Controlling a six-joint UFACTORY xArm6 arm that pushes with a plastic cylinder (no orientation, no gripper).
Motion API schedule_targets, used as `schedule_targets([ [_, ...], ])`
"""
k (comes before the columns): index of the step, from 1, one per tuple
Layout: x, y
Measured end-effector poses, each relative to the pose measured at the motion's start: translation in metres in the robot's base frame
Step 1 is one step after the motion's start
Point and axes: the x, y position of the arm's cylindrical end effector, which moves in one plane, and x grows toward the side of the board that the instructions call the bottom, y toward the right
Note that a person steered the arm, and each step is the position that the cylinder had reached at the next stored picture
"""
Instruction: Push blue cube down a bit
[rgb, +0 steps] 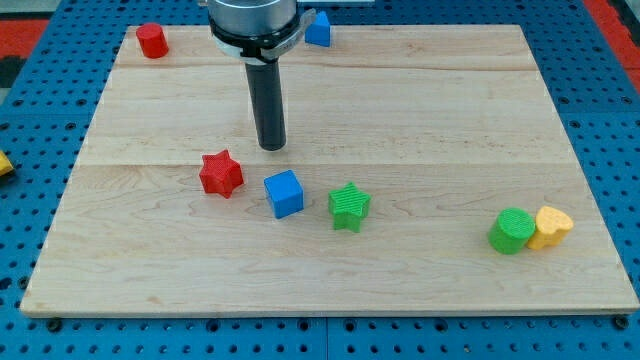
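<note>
Green cylinder (512, 231) touches the yellow heart (551, 227) down front; my tip (271, 148) sits just above the board behind the blue cube (284, 193), not touching. No pincer on me, just a rod.

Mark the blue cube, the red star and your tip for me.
blue cube (284, 193), camera view, on its top face.
red star (221, 174), camera view, on the middle of its top.
my tip (272, 147), camera view, at the rod's very end, behind the blue cube.

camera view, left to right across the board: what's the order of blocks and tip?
red cylinder → red star → my tip → blue cube → blue block at top → green star → green cylinder → yellow block
</note>
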Motion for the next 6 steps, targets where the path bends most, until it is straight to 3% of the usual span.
schedule_targets([
  [1,0.019,0.002],
  [2,0.048,-0.098],
  [3,0.040,-0.121],
  [4,0.033,-0.047],
  [5,0.054,0.032],
  [6,0.075,0.036],
])
